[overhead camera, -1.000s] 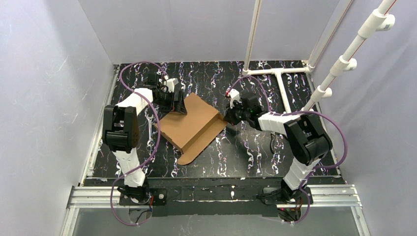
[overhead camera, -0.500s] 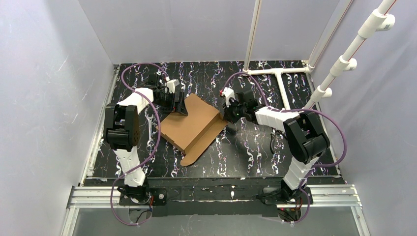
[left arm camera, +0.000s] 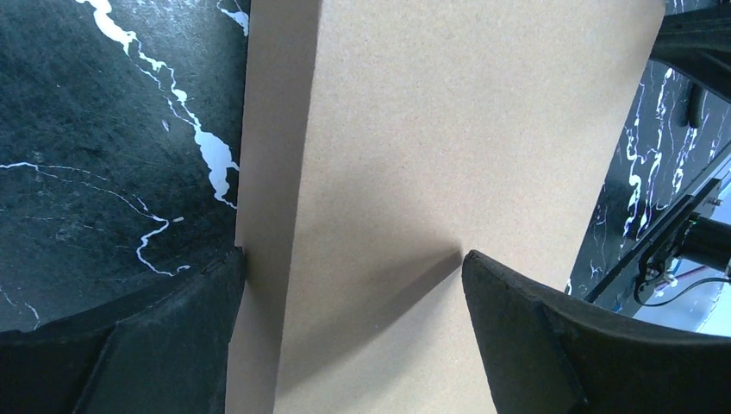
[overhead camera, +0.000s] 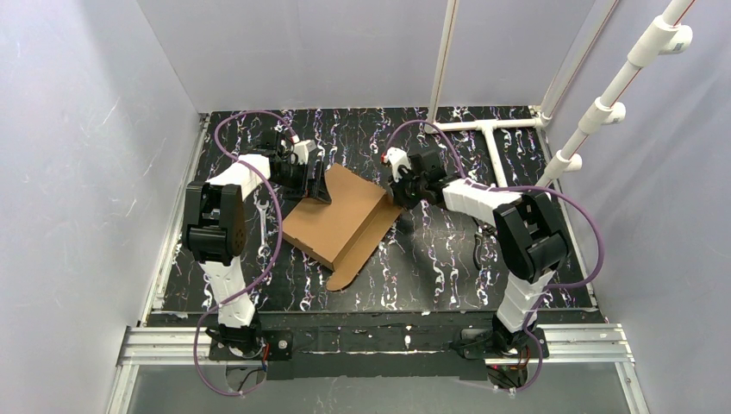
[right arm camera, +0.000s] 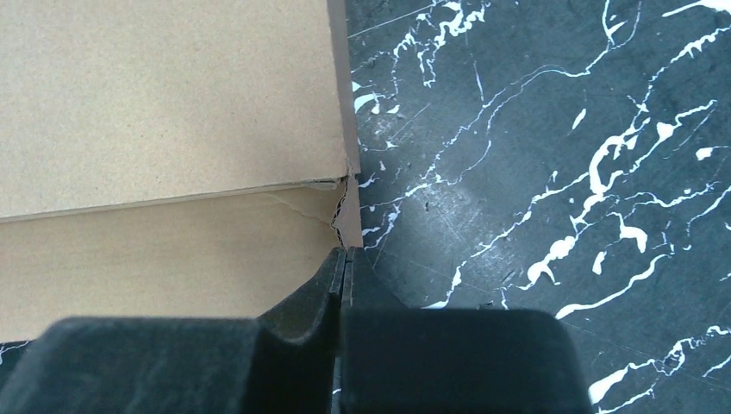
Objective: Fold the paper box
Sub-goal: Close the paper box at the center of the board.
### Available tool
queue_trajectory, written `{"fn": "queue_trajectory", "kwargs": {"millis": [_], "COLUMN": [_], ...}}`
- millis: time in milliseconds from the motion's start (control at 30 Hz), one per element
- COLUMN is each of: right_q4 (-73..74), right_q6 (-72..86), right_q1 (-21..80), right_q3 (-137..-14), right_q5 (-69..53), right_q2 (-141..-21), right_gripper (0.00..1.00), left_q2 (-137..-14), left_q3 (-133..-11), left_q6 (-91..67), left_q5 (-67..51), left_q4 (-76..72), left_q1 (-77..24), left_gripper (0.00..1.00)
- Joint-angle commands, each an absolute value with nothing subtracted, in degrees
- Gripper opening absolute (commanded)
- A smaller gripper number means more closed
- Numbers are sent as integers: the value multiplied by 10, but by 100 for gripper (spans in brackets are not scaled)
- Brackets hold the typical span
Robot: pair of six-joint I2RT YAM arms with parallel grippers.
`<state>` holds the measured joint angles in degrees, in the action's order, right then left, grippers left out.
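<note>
The paper box [overhead camera: 338, 217] is a brown cardboard sheet lying partly folded on the black marbled table, with a rounded tab [overhead camera: 342, 276] pointing toward the near edge. My left gripper [overhead camera: 315, 185] stands open over its far left corner. In the left wrist view the paper box [left arm camera: 448, 129] fills the frame between the wide-apart fingers of the left gripper [left arm camera: 353, 267]; the left finger [left arm camera: 172, 336] is against a folded side wall. My right gripper [overhead camera: 398, 195] is shut at the box's right corner. In the right wrist view the right gripper [right arm camera: 345, 256] touches a torn corner of the paper box [right arm camera: 172, 121] with its closed tips.
A white pipe frame [overhead camera: 491, 142] lies on the table at the back right, with posts rising from it. Pale walls enclose the table on three sides. Purple cables [overhead camera: 250, 116] loop over both arms. Bare black tabletop [right arm camera: 534, 155] lies to the right of the box.
The right gripper has stayed at the box's right corner. The box has turned a little and the near tab has shifted a little right. The left gripper stays put.
</note>
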<state>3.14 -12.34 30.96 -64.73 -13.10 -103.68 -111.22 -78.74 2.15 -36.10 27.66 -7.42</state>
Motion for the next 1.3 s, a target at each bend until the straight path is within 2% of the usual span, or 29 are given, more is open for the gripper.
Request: {"fn": "queue_trajectory", "kwargs": {"millis": [0, 433, 800, 1033, 1267], "right_q4": [47, 51, 52, 43, 49], "right_q6": [-130, -135, -140, -152, -175], "right_q1": [316, 316, 316, 316, 319], "right_q3": [-677, -699, -707, -702, -711], "right_q5": [-106, -91, -68, -87, -111], "right_q2": [-1054, -1066, -1074, -1067, -1069], "right_gripper": [1, 7, 16, 15, 4], "left_q2": [-1107, -1106, -1107, -1107, -1110], "left_q3": [-795, -793, -793, -794, -798], "left_q6": [22, 18, 17, 15, 16], "left_q5": [-402, -402, -401, -400, -407], "left_q4": [295, 295, 295, 295, 295], "left_q1": [-83, -84, -85, -85, -86], "left_gripper": [93, 93, 93, 93, 93]}}
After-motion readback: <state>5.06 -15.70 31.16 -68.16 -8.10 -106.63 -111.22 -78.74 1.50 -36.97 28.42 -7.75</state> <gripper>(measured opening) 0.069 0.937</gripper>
